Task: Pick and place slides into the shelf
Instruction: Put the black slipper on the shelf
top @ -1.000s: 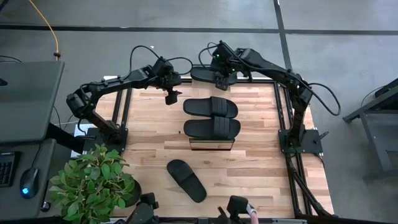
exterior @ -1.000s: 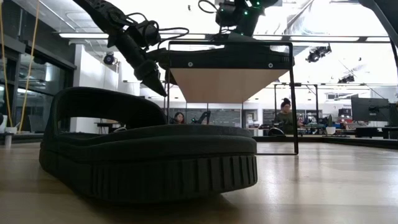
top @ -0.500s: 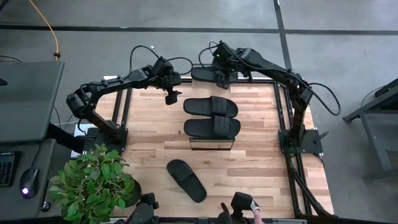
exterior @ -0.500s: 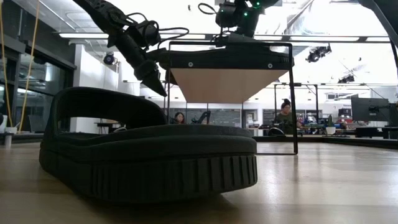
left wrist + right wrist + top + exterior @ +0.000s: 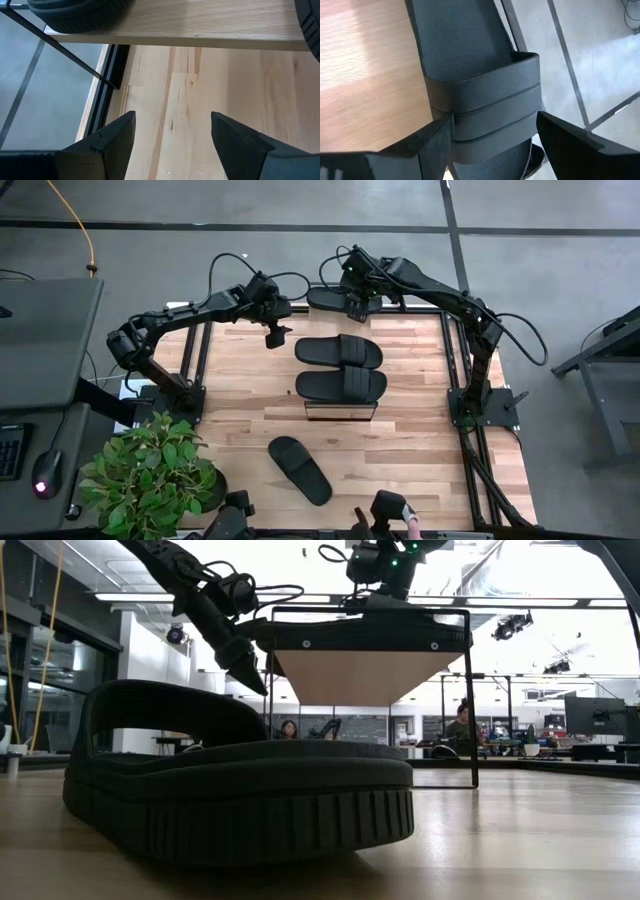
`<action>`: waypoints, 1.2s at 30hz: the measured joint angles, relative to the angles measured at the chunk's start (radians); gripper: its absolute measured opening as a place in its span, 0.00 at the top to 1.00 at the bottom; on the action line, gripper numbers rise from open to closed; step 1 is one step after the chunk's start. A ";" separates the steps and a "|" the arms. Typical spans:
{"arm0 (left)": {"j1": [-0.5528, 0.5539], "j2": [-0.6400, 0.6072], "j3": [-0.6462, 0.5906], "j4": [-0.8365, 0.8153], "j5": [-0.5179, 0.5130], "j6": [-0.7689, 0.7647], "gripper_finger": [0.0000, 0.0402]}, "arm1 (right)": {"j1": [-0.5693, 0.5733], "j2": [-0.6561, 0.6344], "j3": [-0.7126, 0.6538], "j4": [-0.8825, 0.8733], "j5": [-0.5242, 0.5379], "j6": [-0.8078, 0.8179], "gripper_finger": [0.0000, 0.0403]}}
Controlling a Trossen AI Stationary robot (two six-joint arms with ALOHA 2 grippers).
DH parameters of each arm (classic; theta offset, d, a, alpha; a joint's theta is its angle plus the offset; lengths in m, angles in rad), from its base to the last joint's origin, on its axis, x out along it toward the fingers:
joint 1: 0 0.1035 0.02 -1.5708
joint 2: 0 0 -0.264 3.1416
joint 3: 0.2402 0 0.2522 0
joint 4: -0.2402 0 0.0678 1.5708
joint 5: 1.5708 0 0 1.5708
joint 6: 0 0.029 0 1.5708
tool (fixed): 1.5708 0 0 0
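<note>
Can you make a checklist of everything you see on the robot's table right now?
Surface: wood table, mostly bare.
Job's things: three slides on the shelf, the third at its far end; a fourth on the table.
Clutter: nothing seen.
Grippers: left gripper open, empty, beside the shelf; right gripper open over the third slide.
Cables: black loops on both arms.
Surroundings: plant, desk, grey floor.

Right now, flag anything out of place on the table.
One slide lies diagonally on the table, apart from the shelf. The other three slides are on the shelf.
</note>
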 joint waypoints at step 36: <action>-0.145 -0.297 0.000 -0.098 0.105 -0.151 0.40 | 0.167 -0.011 0.247 0.013 -0.256 0.048 0.33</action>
